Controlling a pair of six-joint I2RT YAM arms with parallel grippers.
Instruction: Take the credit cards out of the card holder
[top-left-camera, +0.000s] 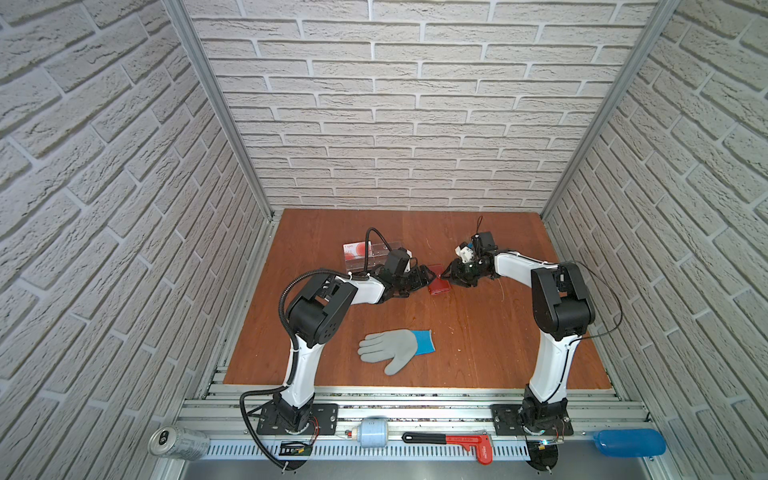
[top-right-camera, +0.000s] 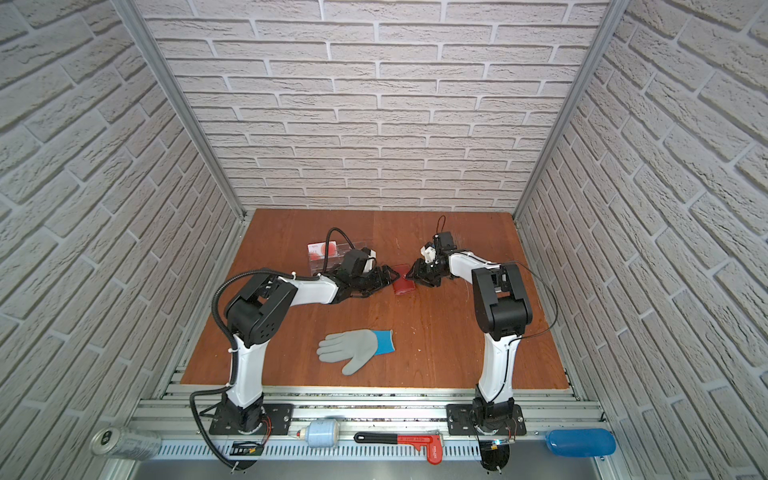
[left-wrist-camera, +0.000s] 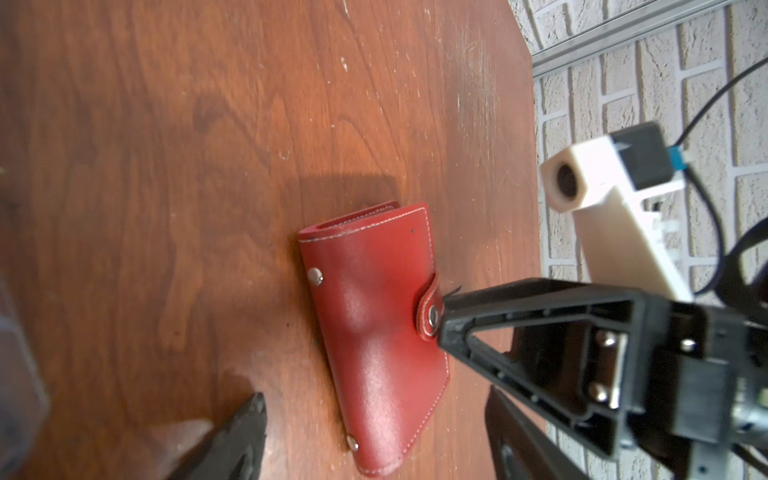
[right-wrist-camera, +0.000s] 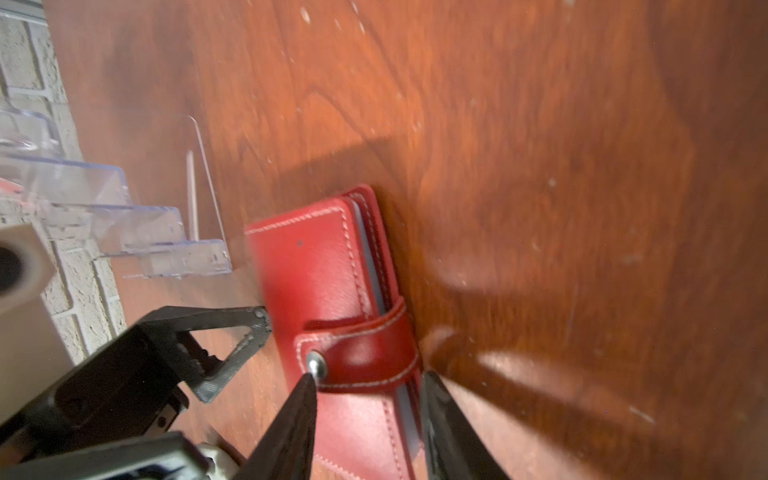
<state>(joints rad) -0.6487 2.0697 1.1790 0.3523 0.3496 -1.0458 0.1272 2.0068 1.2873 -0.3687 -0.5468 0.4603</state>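
**Two grippers meet at a closed red card holder**

A clear acrylic stand (top-left-camera: 376, 259) sits at the left rear of the wooden tabletop (top-left-camera: 478, 340). Just right of it, the left gripper (top-left-camera: 429, 276) stands wide, fingers (left-wrist-camera: 245, 432) either side of the card holder (top-left-camera: 439, 286). The holder lies flat mid-table, its strap tab (right-wrist-camera: 365, 345) fastened. The right gripper (right-wrist-camera: 368, 376) stands narrower, straddling the tab, one fingertip (right-wrist-camera: 307, 386) touching the snap (right-wrist-camera: 316, 365).
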